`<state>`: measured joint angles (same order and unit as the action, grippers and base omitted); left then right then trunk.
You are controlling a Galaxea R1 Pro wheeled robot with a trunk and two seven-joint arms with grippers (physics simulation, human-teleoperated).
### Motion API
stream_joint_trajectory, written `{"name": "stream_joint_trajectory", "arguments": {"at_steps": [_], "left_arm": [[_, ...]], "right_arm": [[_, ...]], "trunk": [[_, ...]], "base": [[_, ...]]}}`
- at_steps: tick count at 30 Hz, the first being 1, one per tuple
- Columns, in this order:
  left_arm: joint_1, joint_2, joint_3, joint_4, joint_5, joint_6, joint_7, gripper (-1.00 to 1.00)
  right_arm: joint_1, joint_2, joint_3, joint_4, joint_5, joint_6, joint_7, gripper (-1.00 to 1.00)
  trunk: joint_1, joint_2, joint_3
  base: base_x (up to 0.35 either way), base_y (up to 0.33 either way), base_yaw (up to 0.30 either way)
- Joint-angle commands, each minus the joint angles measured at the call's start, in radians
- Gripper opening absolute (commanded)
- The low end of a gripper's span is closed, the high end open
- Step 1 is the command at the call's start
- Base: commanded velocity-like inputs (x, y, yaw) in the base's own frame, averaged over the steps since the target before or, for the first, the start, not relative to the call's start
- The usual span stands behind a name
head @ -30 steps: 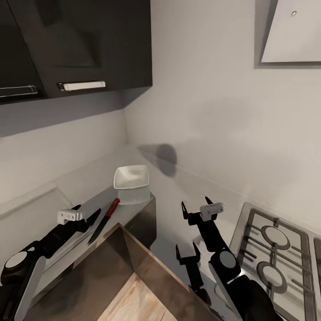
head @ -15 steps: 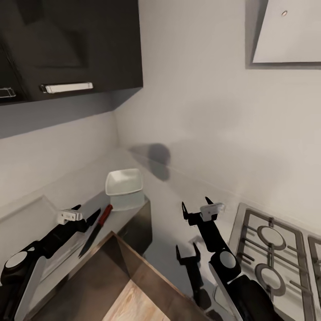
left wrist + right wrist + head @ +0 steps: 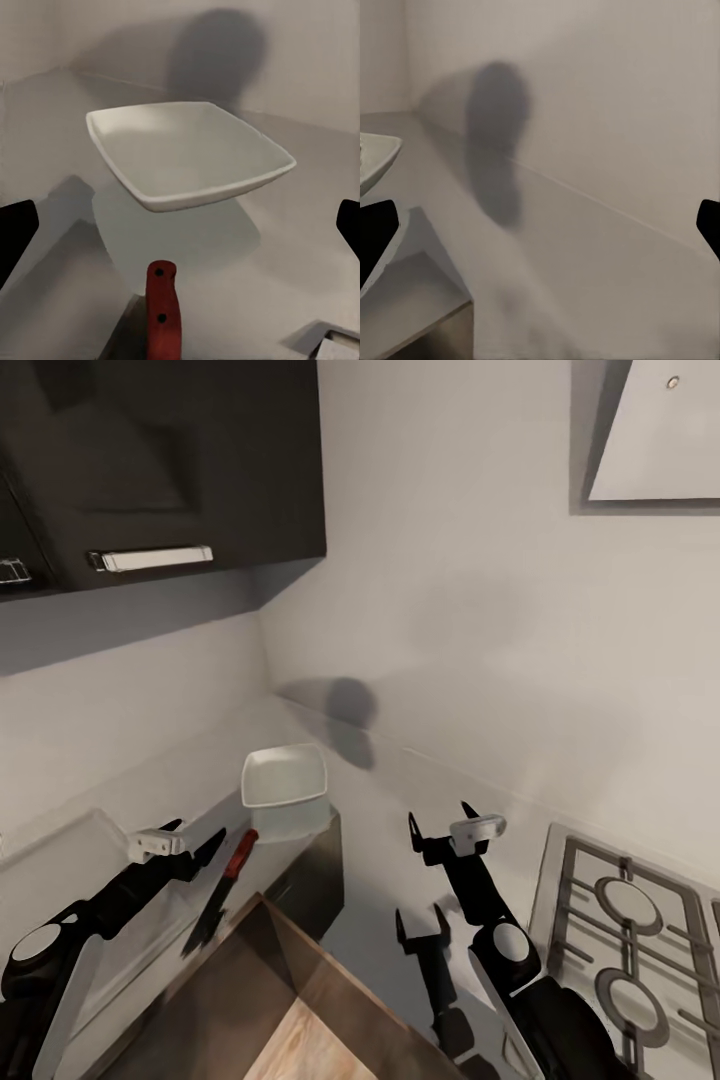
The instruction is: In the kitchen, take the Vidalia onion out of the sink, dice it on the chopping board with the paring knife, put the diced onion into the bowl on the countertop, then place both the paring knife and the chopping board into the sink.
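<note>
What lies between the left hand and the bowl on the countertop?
In the left wrist view, the paring knife lies there, its red handle pointing at the bowl. The head view shows it beside the left hand.

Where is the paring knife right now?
In the head view the paring knife lies on the grey countertop at lower left, between the left gripper and the white bowl, red handle toward the bowl.

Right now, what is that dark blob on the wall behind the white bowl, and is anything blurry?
Head view: the blob is a soft-edged shadow on the pale wall behind the bowl. Left wrist view: the same shadow rises behind the bowl, which looks sharp, as does the paring knife's red handle. Right wrist view: the shadow stretches across wall and countertop; nothing looks noticeably blurred.
</note>
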<state>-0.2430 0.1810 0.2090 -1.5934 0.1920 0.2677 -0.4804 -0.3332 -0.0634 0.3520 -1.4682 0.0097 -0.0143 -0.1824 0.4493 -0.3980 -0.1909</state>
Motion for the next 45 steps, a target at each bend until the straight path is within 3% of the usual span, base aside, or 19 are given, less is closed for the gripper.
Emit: {"name": "stream_joint_trajectory", "arguments": {"at_steps": [1,10,19,24,28,31,33,35,36,42,43,45], "left_arm": [[-0.001,0.0,0.001,0.0,0.01,0.01,-0.003,1.0],[-0.002,-0.004,0.001,0.0,0.01,0.026,0.001,1.0],[-0.162,-0.016,0.0,0.001,0.01,0.281,0.02,1.0],[-0.298,-0.028,-0.01,0.003,0.01,0.464,0.06,1.0],[-0.42,-0.066,-0.062,0.006,0.009,0.642,0.145,1.0],[-0.477,-0.079,-0.105,0.017,0.01,0.696,0.229,1.0],[-0.552,-0.086,-0.129,0.088,0.01,0.714,0.296,1.0],[-0.593,-0.089,-0.133,0.143,0.01,0.717,0.309,1.0],[-0.639,-0.093,-0.136,0.207,0.01,0.72,0.317,1.0],[-0.789,-0.098,-0.14,0.447,0.01,0.722,0.329,1.0],[-0.842,-0.099,-0.141,0.538,0.01,0.722,0.332,1.0],[-0.879,-0.1,-0.141,0.607,0.01,0.721,0.34,1.0]], "right_arm": [[-0.001,0.0,0.002,0.0,0.001,0.0,-0.01,1.0],[-0.001,0.0,0.001,0.0,0.001,0.002,-0.088,1.0],[-0.001,0.0,0.001,0.0,0.0,0.002,-0.095,1.0],[-0.001,0.001,0.001,0.0,0.0,0.002,-0.098,1.0],[-0.001,0.002,0.001,-0.001,0.0,0.002,-0.098,1.0],[-0.001,0.002,0.001,0.0,0.001,0.002,-0.098,1.0],[-0.001,0.002,0.001,0.0,0.001,0.002,-0.098,1.0],[-0.001,0.002,0.001,0.0,0.001,0.003,-0.098,1.0],[-0.001,0.002,0.001,0.0,0.001,0.003,-0.098,1.0],[-0.001,0.002,0.001,0.0,0.001,0.003,-0.098,1.0],[-0.001,0.002,0.001,0.0,0.001,0.003,-0.098,1.0],[-0.001,0.002,0.001,0.0,0.001,0.002,-0.098,1.0]], "trunk": [[0.001,-0.002,-0.002],[0.001,-0.002,-0.002],[0.001,-0.002,-0.002],[0.001,-0.002,-0.002],[0.001,-0.002,-0.002],[0.001,-0.002,-0.002],[0.001,-0.002,-0.002],[0.001,-0.002,-0.002],[0.001,-0.002,-0.002],[0.001,-0.002,-0.002],[0.001,-0.002,-0.002],[0.001,-0.002,-0.002]], "base": [[0.041,0.099,0.0],[0.009,0.022,0.0],[0.0,0.0,0.0],[0.0,0.0,0.0],[0.0,0.0,0.0],[0.0,0.0,0.0],[0.0,0.0,0.0],[0.0,0.0,0.0],[0.0,0.0,0.0],[0.0,0.0,0.0],[0.0,0.0,0.0],[0.0,0.0,0.0]]}}
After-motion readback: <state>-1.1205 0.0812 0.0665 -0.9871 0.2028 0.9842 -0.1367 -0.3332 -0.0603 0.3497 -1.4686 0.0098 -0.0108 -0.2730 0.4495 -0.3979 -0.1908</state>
